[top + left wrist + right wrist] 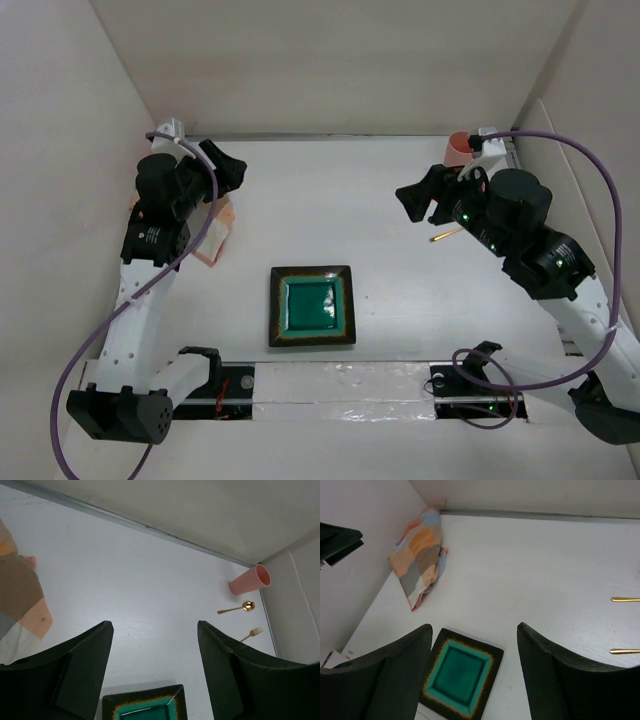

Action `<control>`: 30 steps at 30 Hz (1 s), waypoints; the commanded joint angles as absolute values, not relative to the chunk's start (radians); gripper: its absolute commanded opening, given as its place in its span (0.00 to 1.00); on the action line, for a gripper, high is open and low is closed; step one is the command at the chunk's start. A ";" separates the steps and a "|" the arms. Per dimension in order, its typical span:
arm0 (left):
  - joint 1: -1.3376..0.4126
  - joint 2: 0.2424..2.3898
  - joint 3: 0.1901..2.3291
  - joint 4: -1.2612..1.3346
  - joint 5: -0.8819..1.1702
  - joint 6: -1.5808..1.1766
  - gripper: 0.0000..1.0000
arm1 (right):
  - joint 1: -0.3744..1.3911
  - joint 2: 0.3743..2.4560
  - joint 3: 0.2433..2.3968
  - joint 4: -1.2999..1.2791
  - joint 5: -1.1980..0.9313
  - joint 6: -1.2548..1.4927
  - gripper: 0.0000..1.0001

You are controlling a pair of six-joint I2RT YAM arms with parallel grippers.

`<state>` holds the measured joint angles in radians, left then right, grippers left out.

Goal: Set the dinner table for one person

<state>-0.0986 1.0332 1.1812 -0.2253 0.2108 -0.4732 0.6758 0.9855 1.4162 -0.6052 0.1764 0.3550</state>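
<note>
The white dinner table [330, 200] carries a square plate [311, 306] with a dark rim and green centre, near the front middle. An orange-and-grey checked cloth [215, 232] lies crumpled at the left, under my left arm. A pink cup [250, 580] stands upright at the far right corner, with a gold spoon [236, 609] and a gold fork [251, 633] beside it. My left gripper [235, 172] is open and empty, raised at the far left. My right gripper [413, 202] is open and empty, raised at the right near the cup [458, 150].
Upright white panels border the table on the left, back and right. The plate also shows in the left wrist view [145, 707] and the right wrist view [461, 672]. The cloth [418, 555] lies against the left panel. A taped strip runs along the front edge between the arm bases.
</note>
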 commanded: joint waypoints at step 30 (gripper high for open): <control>-0.031 1.445 1.361 -0.534 -0.408 -0.558 0.58 | 0.606 0.937 1.229 -0.491 -0.087 0.348 0.16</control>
